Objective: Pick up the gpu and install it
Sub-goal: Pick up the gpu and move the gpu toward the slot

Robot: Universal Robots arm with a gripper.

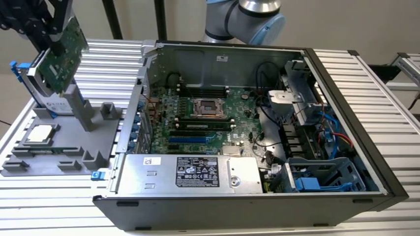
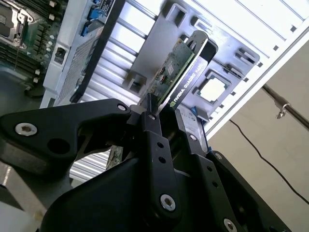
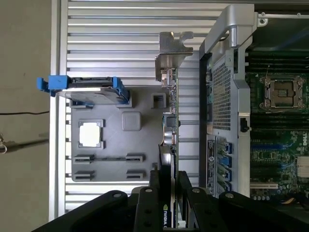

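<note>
The black two-fingered end effector (image 3: 166, 193) is clamped on the gpu (image 3: 169, 128), a flat green circuit card with a black cooler block, its silver metal bracket (image 3: 171, 53) at the far end. The card hangs tilted above the grey moulded holder tray (image 3: 145, 162). On that tray a silver hard drive with blue clips (image 3: 87, 89) stands on edge beside a small square silver chip (image 3: 91, 134). Further off, on the slatted metal surface (image 3: 120, 29), lies the open black computer case (image 1: 229, 211) with its green motherboard (image 1: 239, 135)
</note>
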